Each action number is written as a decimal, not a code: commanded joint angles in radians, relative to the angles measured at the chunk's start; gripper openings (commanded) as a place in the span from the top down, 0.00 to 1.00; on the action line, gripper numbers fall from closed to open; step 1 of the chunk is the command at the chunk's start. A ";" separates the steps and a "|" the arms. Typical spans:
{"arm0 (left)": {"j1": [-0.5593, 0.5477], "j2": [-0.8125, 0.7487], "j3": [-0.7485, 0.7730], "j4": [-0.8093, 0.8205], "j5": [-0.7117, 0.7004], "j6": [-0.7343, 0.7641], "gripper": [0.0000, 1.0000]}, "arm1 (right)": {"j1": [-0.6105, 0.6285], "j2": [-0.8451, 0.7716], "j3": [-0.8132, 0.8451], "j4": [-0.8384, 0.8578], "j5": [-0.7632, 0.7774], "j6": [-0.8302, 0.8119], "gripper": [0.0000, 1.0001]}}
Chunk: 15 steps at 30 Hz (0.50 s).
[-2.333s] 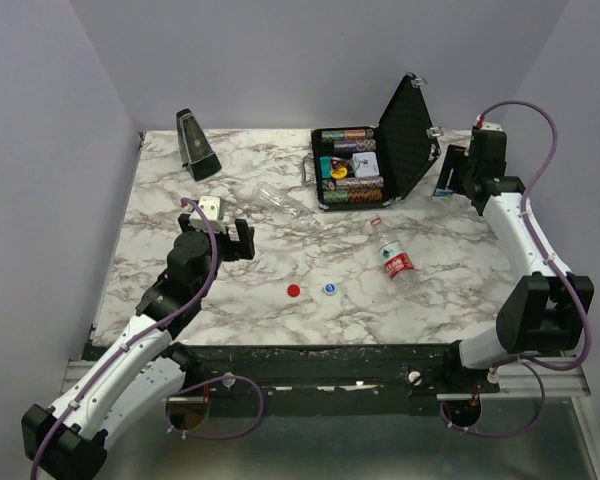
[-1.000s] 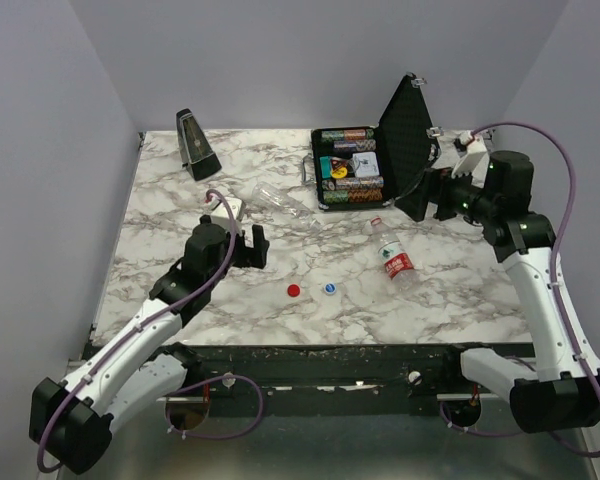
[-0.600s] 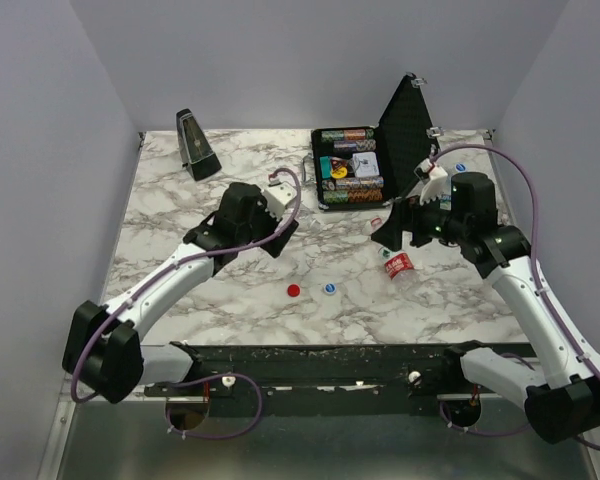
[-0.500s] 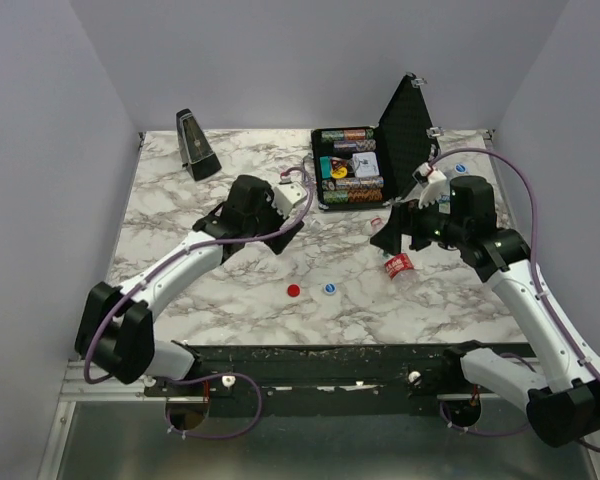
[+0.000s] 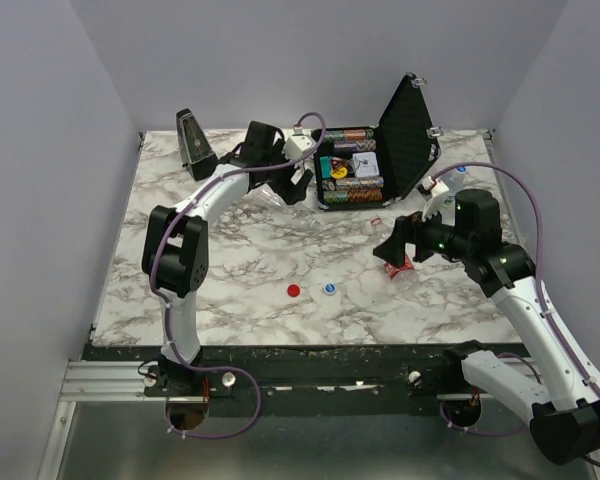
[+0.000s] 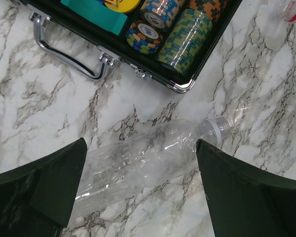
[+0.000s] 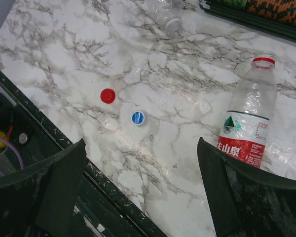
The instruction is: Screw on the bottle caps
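Note:
A red cap (image 5: 294,291) and a white cap with a blue top (image 5: 330,289) lie side by side on the marble table near its front; both show in the right wrist view, red (image 7: 107,96) and blue (image 7: 137,117). A bottle with a blue cap (image 5: 461,169) stands at the far right. A clear uncapped bottle (image 6: 148,163) lies on its side under my open left gripper (image 6: 140,197), which hovers above it (image 5: 280,188). A red-labelled uncapped bottle (image 7: 249,123) lies beside my open, empty right gripper (image 7: 140,197), which hangs over it in the top view (image 5: 395,245).
An open black case (image 5: 365,165) of striped poker chips stands at the back, its lid upright, just beyond the clear bottle (image 6: 187,44). A black metronome (image 5: 195,145) stands at the back left. The table's dark front edge (image 7: 113,197) is close to the caps.
My left arm has reached far back and right until its gripper is over the clear bottle by the case. My right gripper has come forward over the labelled bottle.

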 commanded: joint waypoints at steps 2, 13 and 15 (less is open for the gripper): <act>0.019 0.088 0.076 -0.064 0.058 -0.088 0.01 | 0.009 -0.027 -0.049 0.030 -0.040 -0.053 0.00; 0.041 0.071 -0.017 -0.101 -0.049 -0.194 0.01 | 0.009 -0.073 -0.114 0.058 -0.033 -0.046 0.00; 0.041 0.046 -0.051 -0.099 -0.062 -0.207 0.01 | 0.009 -0.076 -0.114 0.056 -0.037 -0.045 0.00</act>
